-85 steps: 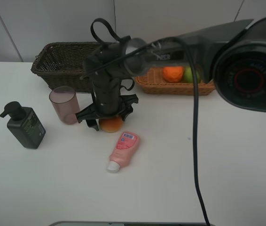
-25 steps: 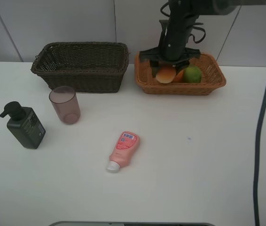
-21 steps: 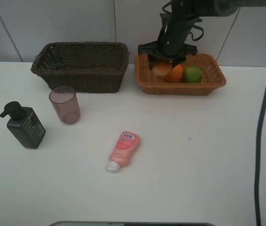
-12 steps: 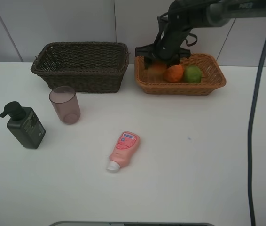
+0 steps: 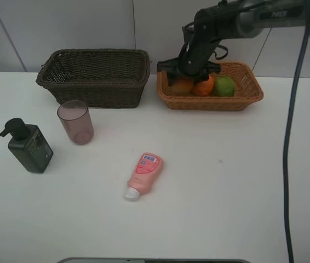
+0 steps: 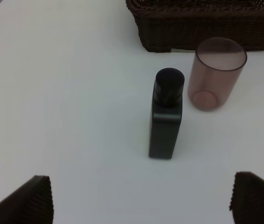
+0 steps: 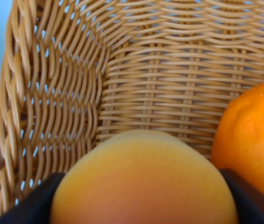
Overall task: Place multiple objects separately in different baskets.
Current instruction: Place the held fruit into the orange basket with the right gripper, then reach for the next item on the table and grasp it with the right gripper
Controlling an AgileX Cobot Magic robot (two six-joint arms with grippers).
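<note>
Change since a few seconds ago: right gripper point(image 7: 143, 199) and red-orange round fruit point(image 5: 181, 85) have gone from the table beside the cup to the light tan basket point(image 5: 210, 104).
- Right gripper: fingers spread wide, one against each side of the fruit, clasping it low in the basket's left end.
- Same basket: orange point(image 5: 203, 86) touching the fruit, green lime point(image 5: 225, 86) to the orange's right.
- Left gripper point(image 6: 141, 200): jaws wide apart, nothing between them, above the table point(image 5: 226, 192) near the pump bottle point(image 5: 29, 147).
- Mauve cup point(image 5: 75, 121): upright, before the dark brown basket point(image 5: 95, 76).
- Pink squeeze bottle point(image 5: 144, 172): lying mid-table.
</note>
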